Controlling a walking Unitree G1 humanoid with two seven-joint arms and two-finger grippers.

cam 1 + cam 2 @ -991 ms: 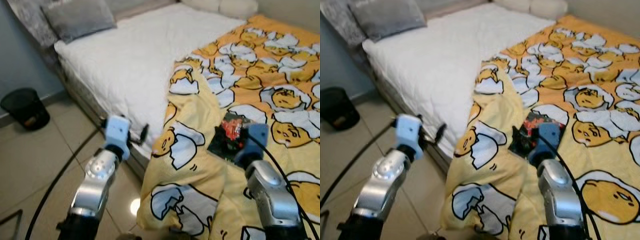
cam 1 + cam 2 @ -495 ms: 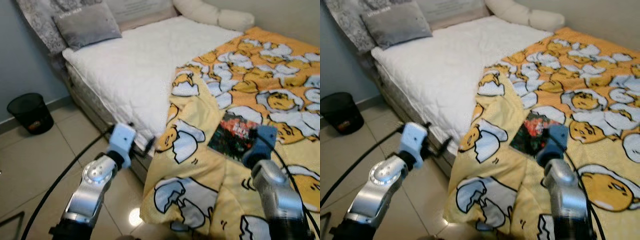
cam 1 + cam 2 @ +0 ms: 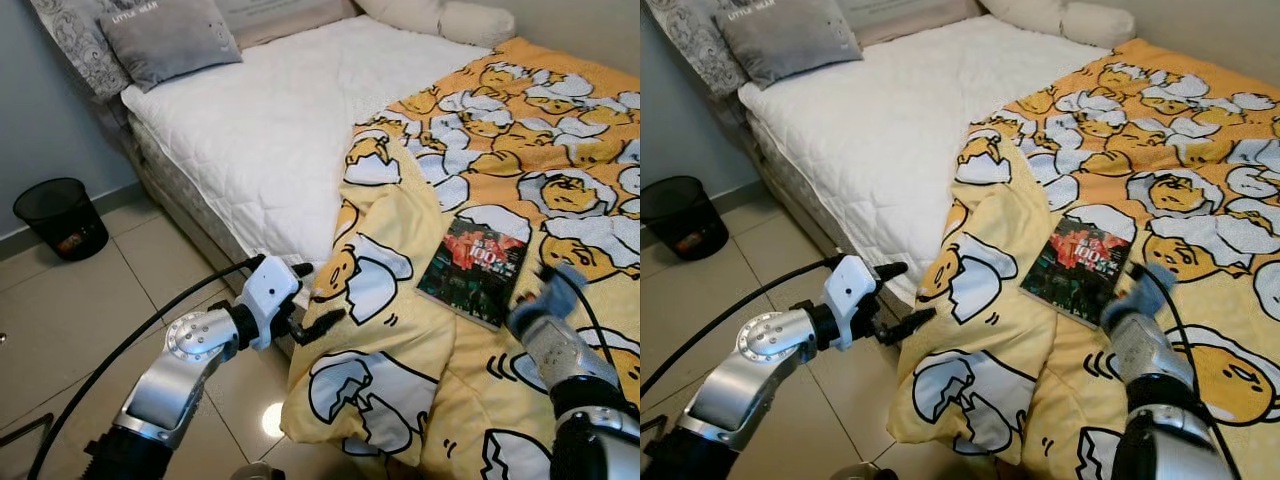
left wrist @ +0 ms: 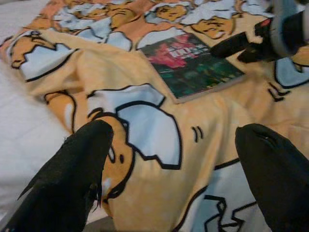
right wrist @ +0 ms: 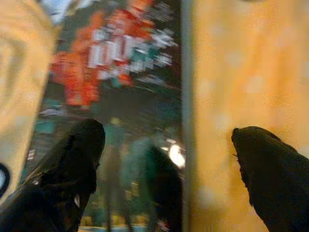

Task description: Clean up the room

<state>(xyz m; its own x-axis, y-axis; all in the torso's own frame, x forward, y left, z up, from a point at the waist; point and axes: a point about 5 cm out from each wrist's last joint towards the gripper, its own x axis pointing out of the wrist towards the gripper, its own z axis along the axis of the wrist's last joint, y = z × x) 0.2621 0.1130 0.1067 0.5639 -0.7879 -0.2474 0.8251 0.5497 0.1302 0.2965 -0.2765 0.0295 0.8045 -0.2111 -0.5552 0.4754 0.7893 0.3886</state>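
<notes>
Bed (image 3: 270, 120), half bare white mattress, half under a yellow egg-print blanket (image 3: 520, 150) that spills over the near edge toward the floor (image 3: 80, 290). A book (image 3: 473, 268) with a dark red-and-green cover lies flat on the blanket, near the fold.

Right gripper (image 5: 164, 159): fingers spread wide, set low over the book's near edge. In its wrist view one finger lies over the cover, the other over the blanket beside it. No contact that I can make out.

Left gripper (image 3: 310, 298): fingers apart, holding nothing, out at the hanging blanket edge just beside the mattress side. Its wrist view looks across the blanket to the book and the right gripper beyond.

Bin (image 3: 60, 215) stands on the floor by the wall, well apart. Grey pillow (image 3: 165, 38) at the head of the bed.

Step in hand, as I judge it: reaching for the book to lift it off the bed. Not yet grasped.

Next move calls for getting one finger under the book's edge; the cover lies flush on soft cloth, so the blanket may bunch or get pinched in with it. A shallow approach angle and a close on the spine or corner looks safest.
</notes>
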